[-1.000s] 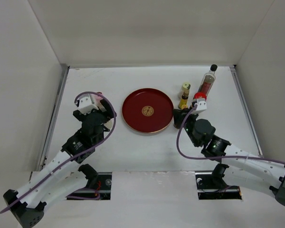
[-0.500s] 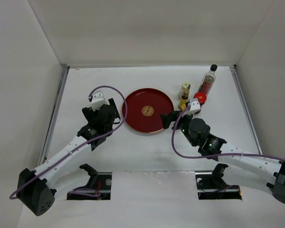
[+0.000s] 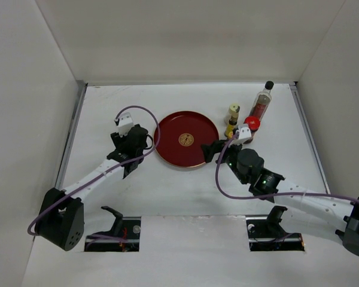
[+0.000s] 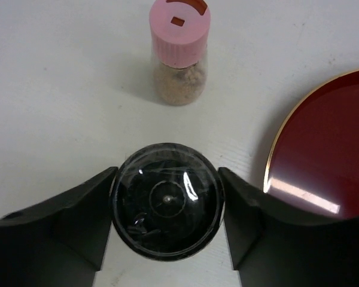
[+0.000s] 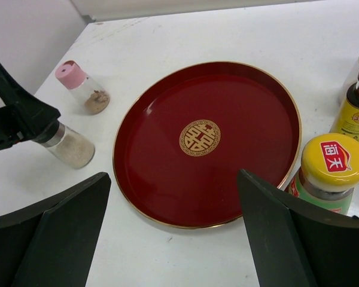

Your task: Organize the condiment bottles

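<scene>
In the top view the left hand (image 3: 134, 142) sits at the left edge of the red tray (image 3: 167, 134), and what it holds is hidden beneath it. The right hand (image 3: 210, 149) is at the tray's opposite edge. Beyond and to the right of that hand stand the cream-capped bottle (image 3: 233, 113), the red-lidded jar (image 3: 252, 123) and, farthest out, the tall black-capped bottle (image 3: 262, 103), close together on the table (image 3: 167, 191). The left wrist view shows the left hand clamped on the black-lidded jar (image 4: 167, 200), with a finger pressed to each side and its top dark and glossy from above. The pink-capped bottle (image 4: 179, 51) stands straight ahead of the fingers, apart from them, and the tray rim curves past on the hand's right. In the right wrist view the right hand's fingers are spread wide with nothing between them. The yellow-lidded jar (image 5: 335, 164) is just outside its right finger, the tray lies ahead, and across it the gripped jar looks to be resting on the table, though I cannot be sure. The step in hand appears to be moving this jar. The next move likely needs a straight lift that clears both the tray rim and the pink-capped bottle. Whether the jar belongs on the tray or with the group cannot be told.
</scene>
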`<state>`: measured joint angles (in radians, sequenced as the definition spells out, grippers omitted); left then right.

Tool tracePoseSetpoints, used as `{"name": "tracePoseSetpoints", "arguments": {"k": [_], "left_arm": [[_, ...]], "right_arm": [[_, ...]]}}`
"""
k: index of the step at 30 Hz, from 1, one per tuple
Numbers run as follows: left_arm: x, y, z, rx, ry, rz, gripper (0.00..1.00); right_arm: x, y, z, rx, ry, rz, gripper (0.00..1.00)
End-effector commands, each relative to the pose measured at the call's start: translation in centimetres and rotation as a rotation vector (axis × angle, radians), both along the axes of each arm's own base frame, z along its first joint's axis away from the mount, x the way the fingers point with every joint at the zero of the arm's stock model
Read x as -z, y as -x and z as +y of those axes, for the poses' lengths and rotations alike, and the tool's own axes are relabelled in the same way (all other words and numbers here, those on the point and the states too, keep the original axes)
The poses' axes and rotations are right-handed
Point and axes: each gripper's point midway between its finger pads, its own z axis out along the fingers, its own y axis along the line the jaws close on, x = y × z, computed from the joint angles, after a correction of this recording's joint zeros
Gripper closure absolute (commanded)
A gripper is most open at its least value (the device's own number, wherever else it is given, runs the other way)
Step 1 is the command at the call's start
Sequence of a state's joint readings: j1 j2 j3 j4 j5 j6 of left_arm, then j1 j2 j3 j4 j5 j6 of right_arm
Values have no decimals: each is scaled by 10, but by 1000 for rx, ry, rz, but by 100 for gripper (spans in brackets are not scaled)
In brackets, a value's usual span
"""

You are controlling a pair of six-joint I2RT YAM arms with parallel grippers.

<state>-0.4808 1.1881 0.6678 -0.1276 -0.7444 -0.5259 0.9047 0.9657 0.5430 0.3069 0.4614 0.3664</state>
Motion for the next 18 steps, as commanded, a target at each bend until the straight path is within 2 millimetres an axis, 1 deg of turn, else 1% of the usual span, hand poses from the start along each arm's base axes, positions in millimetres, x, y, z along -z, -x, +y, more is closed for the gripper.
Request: {"name": "tracePoseSetpoints", "arguments": {"k": [1,2,3,5,7,9,11,12,14,18], "left_arm": [[-9,-13,-7,26,64,-72,47],[-13,-14,-9,35,71,-85,56],[-19,-14,-12,46,76,-101,61],[-40,-13,-20,71,91,-155,67],[-66,-13,-31,104,113,-216,69],[-90,-15,-47,141,135,-265,69],[-105,-21,-63,174,151,-296,69],[-111,-27,-75,197,164,-315,69],[-114,-40,-95,227,176,-333,69],[-112,-67,-127,277,178,-334,68]], "right_arm": [[-17,-1,7,-15,-60,-35,7],[-17,-1,7,-15,-62,-36,7],[-17,-2,5,-9,-64,-38,7],[-16,-3,4,-6,-61,-37,7],[-19,-2,4,-6,-70,-42,7],[-18,-3,3,-2,-75,-46,7],[-17,-5,1,8,-75,-44,8],[-16,-5,1,8,-72,-41,8],[-17,-6,1,11,-75,-43,8],[-16,-7,-3,23,-74,-42,8]]}}
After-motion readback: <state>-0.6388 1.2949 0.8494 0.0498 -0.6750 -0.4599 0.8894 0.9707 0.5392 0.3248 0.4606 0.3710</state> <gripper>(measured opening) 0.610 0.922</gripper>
